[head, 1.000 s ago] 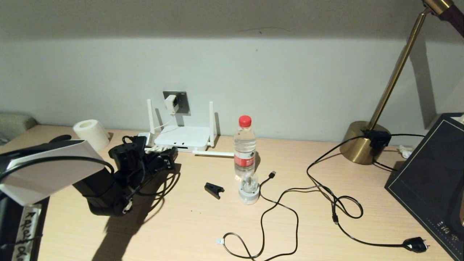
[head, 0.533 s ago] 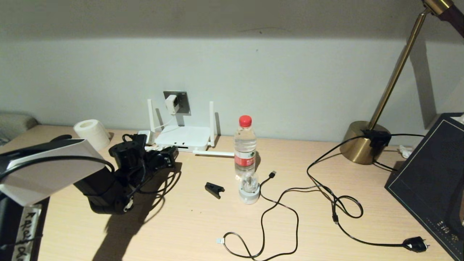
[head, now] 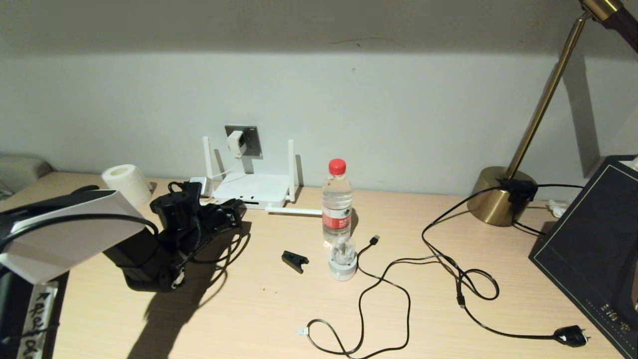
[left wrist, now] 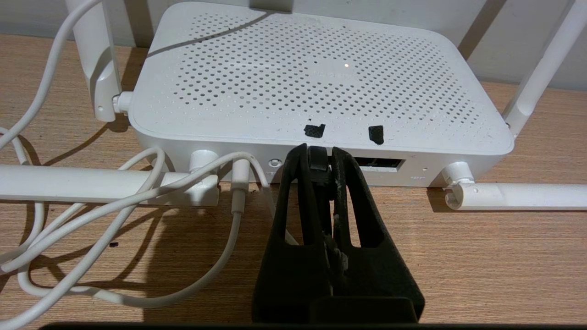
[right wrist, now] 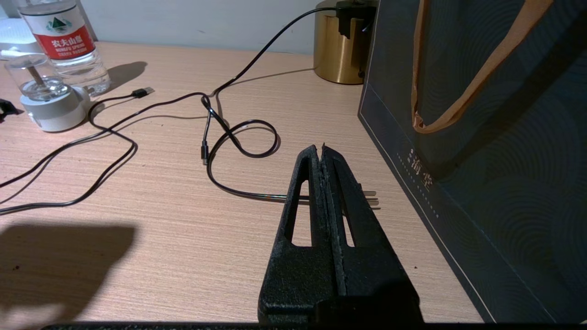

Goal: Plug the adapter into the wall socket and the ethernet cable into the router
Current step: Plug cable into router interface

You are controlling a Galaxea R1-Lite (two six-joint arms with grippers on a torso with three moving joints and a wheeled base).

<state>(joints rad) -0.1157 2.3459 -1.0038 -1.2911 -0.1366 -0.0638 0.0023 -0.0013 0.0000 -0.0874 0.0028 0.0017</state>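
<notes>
So the adapter is already sitting in the wall socket above the back edge of the desk, its thin white cord hanging down toward the router, so I'd call that half done. What's in hand now is the ethernet half: the left gripper is right up against the router's port edge, clenched on the plug end of the ethernet cable, and in the left wrist view the tip is touching or just entering a port beside the open dark slot next to it. I honestly can't tell if the connector is fully seated or only at the mouth of the port. The cable's slack is looped on the desk under the left arm, near the back left part. My guess for the next move: a short straight push until the clip catches, keeping the connector level with the port, then let go and back off without dragging the cable or the white cords lying by the fallen antenna. Compared with a second ago, the left gripper has crept a bit closer to the router's front edge and the arm sits a little higher; everything else looks unmoved. The right gripper is parked over the desk's right side near the dark paper bag, fingers pressed together holding nothing.
</notes>
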